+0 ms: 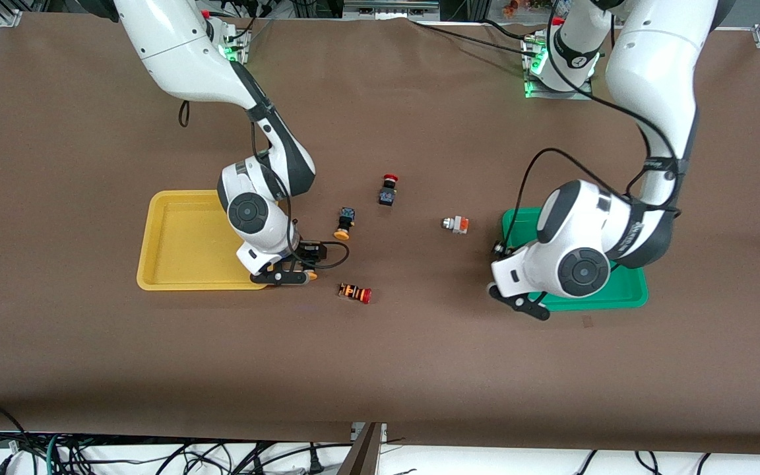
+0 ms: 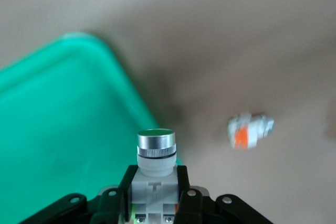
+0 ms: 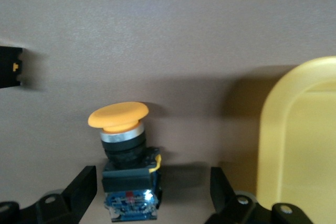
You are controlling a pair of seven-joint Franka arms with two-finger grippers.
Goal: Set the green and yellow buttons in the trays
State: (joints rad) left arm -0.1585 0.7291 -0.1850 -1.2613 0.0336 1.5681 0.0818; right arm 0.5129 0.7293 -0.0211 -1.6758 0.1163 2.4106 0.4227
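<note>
My right gripper (image 1: 293, 274) is low over the table beside the yellow tray (image 1: 175, 245). Its open fingers (image 3: 84, 187) straddle a black-bodied button with a yellow-orange cap (image 3: 119, 129) without touching it; its cap peeks out in the front view (image 1: 313, 276). My left gripper (image 2: 156, 192) is shut on a whitish-silver button with a green cap (image 2: 156, 148), held up at the rim of the green tray (image 2: 63, 124) and hidden in the front view. That gripper (image 1: 524, 303) hangs at the green tray's (image 1: 625, 291) corner. A second yellow-capped button (image 1: 345, 223) and a whitish button with an orange block (image 1: 456, 225) lie between the trays.
A black switch with a red cap (image 1: 388, 190) stands mid-table, farther from the front camera. An orange-striped switch with a red cap (image 1: 355, 292) lies close to my right gripper. The yellow tray's rim (image 3: 294, 129) is right beside the right fingers.
</note>
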